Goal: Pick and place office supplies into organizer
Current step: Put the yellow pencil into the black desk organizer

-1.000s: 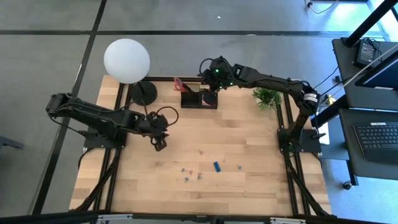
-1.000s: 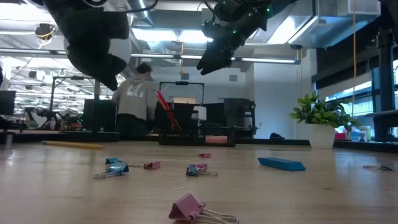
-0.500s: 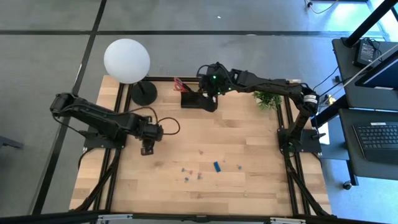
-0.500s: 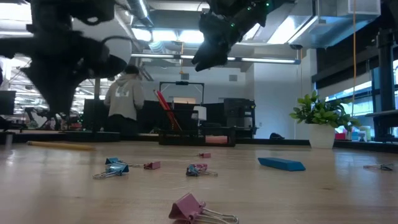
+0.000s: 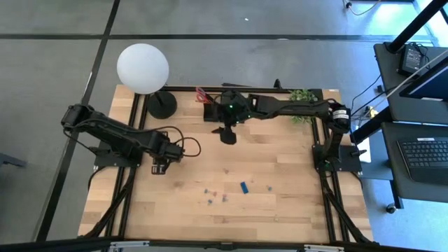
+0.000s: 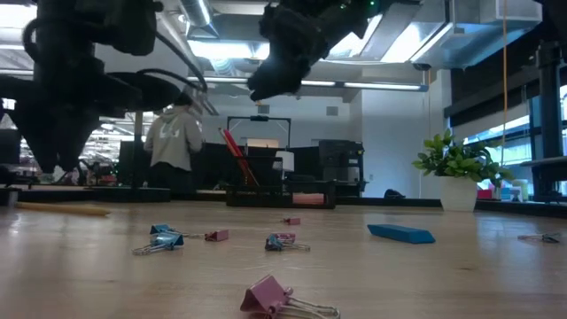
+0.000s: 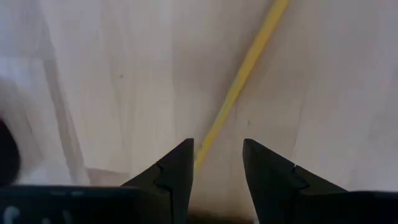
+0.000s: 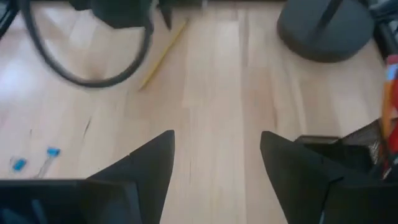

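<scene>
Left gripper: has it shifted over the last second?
Yes. In the high view the left gripper has pulled away from the organizer, toward the table's left edge, and now hangs open over the pencil.

Floor: grey concrete (image 5: 294, 17), crossed by dark seam lines.
Table: light wood top (image 5: 280, 175) on a black frame.
Right side: dark desk (image 5: 413, 105) carrying a keyboard (image 5: 425, 155).
Lamp: white globe (image 5: 143, 67) on a round black base (image 5: 162, 105), far left corner.
Ceiling: strip lights (image 6: 221, 49), exposed ducting.
Far room: person in a grey top (image 6: 174, 142); window (image 6: 496, 133) at right.
</scene>
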